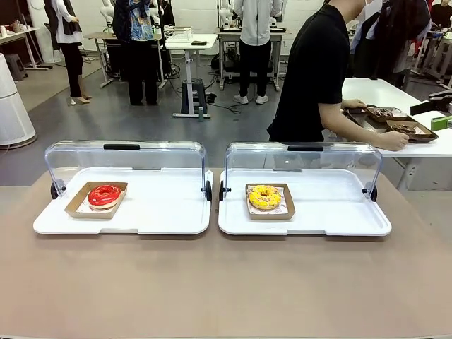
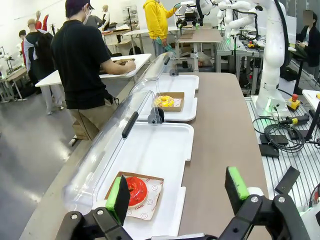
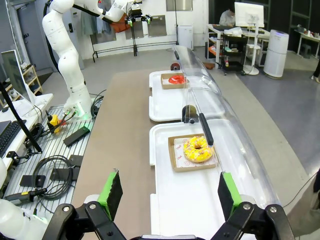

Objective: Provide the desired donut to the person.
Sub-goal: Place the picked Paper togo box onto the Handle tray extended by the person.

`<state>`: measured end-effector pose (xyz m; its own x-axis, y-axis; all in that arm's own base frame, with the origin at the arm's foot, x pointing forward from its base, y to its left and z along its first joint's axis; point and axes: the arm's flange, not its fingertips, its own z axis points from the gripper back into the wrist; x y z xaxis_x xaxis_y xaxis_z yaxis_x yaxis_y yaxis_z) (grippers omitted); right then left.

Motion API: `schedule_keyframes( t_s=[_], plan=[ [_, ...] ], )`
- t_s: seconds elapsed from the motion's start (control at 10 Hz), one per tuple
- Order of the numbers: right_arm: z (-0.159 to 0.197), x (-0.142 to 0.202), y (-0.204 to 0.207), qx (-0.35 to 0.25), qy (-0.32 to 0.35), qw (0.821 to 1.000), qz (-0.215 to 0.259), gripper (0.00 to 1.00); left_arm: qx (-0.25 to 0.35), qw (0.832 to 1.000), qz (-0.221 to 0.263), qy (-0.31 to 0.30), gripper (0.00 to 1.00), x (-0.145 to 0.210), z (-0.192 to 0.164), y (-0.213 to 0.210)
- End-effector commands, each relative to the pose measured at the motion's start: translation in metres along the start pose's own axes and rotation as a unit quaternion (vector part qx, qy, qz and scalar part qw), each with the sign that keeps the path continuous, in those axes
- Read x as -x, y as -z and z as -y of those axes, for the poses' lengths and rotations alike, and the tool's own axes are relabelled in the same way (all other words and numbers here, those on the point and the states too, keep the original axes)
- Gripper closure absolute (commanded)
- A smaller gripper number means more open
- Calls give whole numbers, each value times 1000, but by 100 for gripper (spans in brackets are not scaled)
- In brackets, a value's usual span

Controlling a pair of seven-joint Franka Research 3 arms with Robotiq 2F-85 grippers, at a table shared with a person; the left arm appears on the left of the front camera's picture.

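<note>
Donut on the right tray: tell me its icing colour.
Yellow icing with small pinkish flecks on the donut, shown best in the right wrist view.

No readable text in any view

The white paper liner under the red-glazed ring donut, in its brown cardboard tray, carries small red print, too blurred and small to make out.

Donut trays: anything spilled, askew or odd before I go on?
Nothing stands out. The red-glazed donut and the yellow-glazed donut each sit whole in a cardboard tray, on white trays whose clear lids stand open. The person is turned toward a side table.
</note>
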<state>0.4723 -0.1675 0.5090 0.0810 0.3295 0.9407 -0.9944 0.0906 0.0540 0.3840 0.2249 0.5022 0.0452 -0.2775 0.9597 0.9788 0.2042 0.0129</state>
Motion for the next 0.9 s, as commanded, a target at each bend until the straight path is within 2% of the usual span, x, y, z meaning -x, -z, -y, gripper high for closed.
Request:
schedule_keyframes(
  t_s=[0.0, 0.8],
  plan=[
    [-1, -1, 1, -4, -1, 1000, 3, 0, -2, 1000, -7, 2, 0, 1, 1, 0],
    [-1, -1, 1, -4, -1, 1000, 3, 0, -2, 1000, -7, 2, 0, 1, 1, 0]
  ],
)
